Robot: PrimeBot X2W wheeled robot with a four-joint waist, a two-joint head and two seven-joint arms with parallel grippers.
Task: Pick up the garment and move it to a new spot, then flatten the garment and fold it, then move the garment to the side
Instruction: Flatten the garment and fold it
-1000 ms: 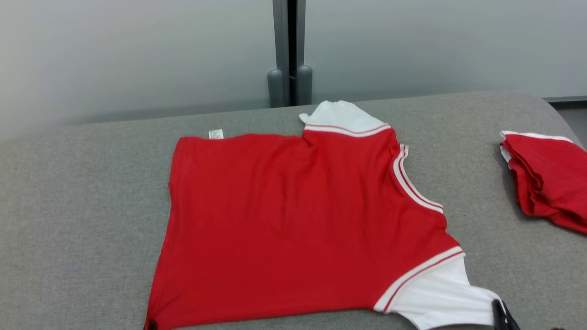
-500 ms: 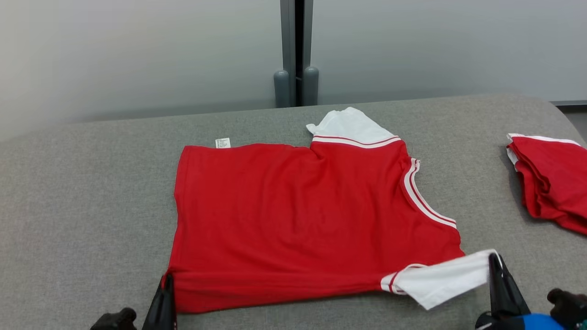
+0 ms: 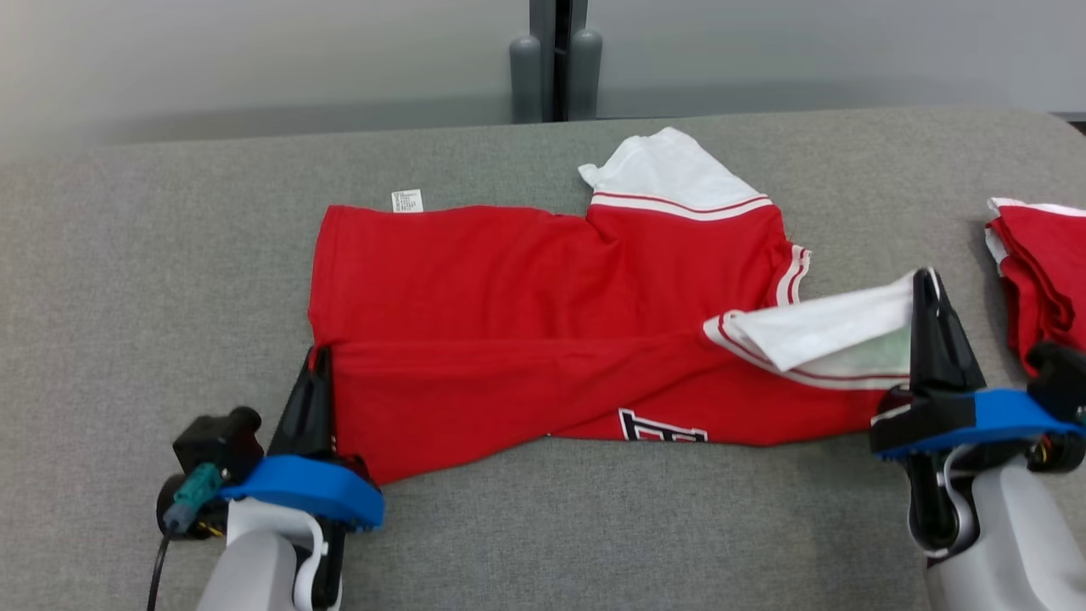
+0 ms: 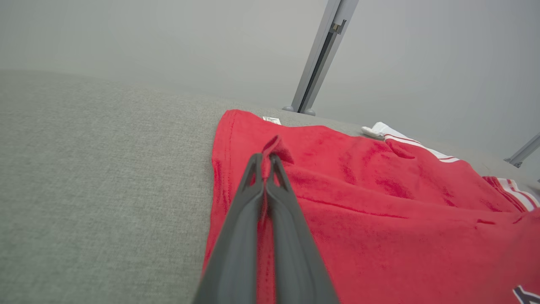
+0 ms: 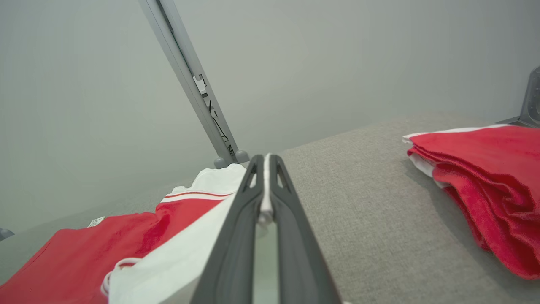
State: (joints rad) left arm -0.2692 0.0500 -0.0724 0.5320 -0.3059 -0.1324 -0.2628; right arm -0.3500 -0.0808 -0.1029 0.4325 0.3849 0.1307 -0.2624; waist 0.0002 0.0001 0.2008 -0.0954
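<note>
Red knit jersey (image 3: 509, 280) with white sleeves and striped trim, spread mid-surface on a grey woven tabletop (image 3: 127, 255), partly doubled over. Long axis left to right across the head view: hem end toward the robot's left, collar and sleeves toward its right. Near long edge up off the table and rolled toward the far one, with dark printed lettering (image 3: 662, 424) showing on the underside.

Pinched at both ends of that near edge. Left gripper (image 3: 316, 365) closed tight on the red hem corner, with a nub of cloth poking past the fingertips in the left wrist view. Right gripper (image 3: 926, 297) clamped on the cuff of the near white sleeve (image 3: 823, 327), lifted clear of the table. Neither arm nearer, each at its own end.

Far edge, marked by a small white care label (image 3: 406, 200) and the far white sleeve (image 3: 670, 170), straight ahead of both sets of fingers. Probably a lengthwise fold in hand, calling for a level, matched carry away from the robot to keep the crease parallel with the long axis.

Folded red pile (image 3: 1039, 255) just right of the right gripper, apart from the jersey.
</note>
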